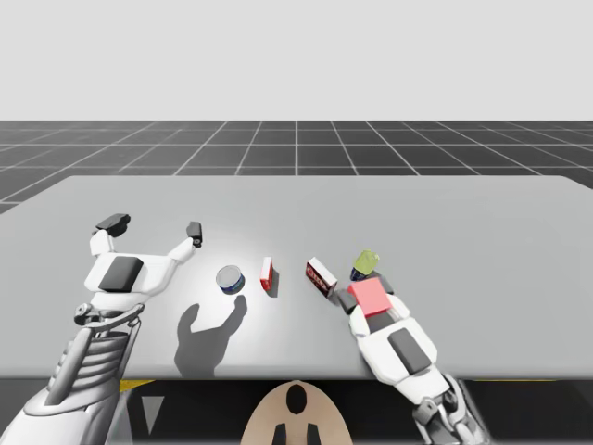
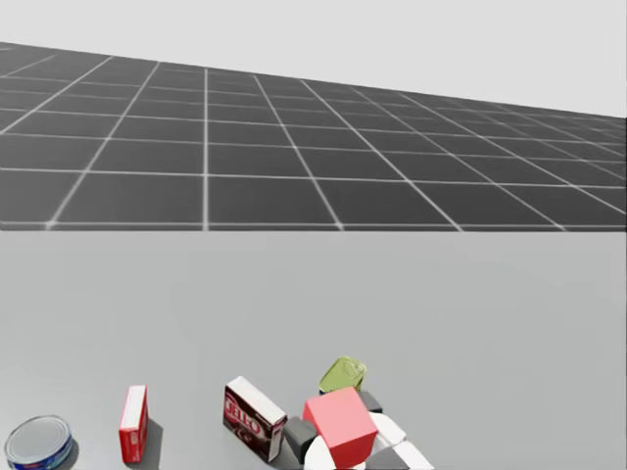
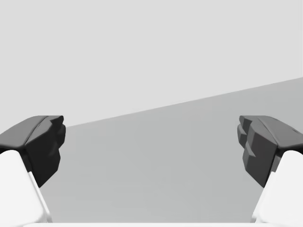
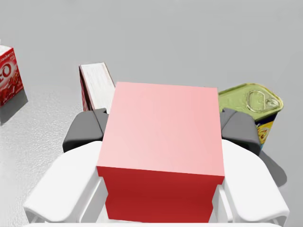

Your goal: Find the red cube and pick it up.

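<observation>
The red cube (image 1: pixel 371 297) sits between the two dark fingers of my right gripper (image 1: pixel 363 289), which is shut on it from both sides. In the right wrist view the cube (image 4: pixel 163 142) fills the space between the right gripper's fingers, with a pad pressed on each side. From the head, the cube (image 2: pixel 340 426) appears low in the picture, held by the right gripper (image 2: pixel 333 421). My left gripper (image 1: pixel 154 227) hovers over the table's left part, open wide, and the left gripper (image 3: pixel 151 142) has nothing between its fingers.
A green-topped can (image 1: pixel 367 261) stands just beyond the cube. A red-and-white box (image 1: pixel 321 276) lies beside it on the left, then a small red box (image 1: pixel 267 272) and a blue can (image 1: pixel 230 278). The grey table (image 1: pixel 463 222) stretches behind them.
</observation>
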Motion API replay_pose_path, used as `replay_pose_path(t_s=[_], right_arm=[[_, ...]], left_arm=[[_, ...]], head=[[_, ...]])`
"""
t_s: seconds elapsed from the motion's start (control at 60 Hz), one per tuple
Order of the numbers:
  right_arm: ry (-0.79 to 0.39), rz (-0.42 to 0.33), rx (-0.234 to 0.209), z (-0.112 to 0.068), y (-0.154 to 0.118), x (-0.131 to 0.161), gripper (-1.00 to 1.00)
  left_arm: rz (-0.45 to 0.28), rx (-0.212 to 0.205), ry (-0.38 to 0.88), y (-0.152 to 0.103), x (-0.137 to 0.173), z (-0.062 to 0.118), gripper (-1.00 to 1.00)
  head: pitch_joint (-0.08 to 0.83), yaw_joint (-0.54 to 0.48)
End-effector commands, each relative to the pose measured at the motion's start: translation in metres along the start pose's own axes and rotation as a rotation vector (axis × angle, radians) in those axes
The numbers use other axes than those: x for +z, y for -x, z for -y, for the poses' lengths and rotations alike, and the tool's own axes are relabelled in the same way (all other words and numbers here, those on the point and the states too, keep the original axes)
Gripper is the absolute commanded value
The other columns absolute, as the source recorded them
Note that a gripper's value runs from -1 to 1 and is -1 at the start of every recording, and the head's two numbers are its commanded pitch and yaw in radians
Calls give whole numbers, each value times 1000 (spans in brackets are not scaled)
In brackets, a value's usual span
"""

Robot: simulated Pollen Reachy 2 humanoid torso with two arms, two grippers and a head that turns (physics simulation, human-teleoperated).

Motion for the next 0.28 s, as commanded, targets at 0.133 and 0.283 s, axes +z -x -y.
replay_pose_path(t_s=[0.133, 0.283], right_arm=[[41, 240, 91, 7, -87, 21, 1000], [93, 388, 148, 7, -128, 29, 1000]], left_arm=[[0, 0, 0, 0, 0, 0, -1000], [0, 0, 0, 0, 0, 0, -1000]], head=[[303, -238], [298, -241]])
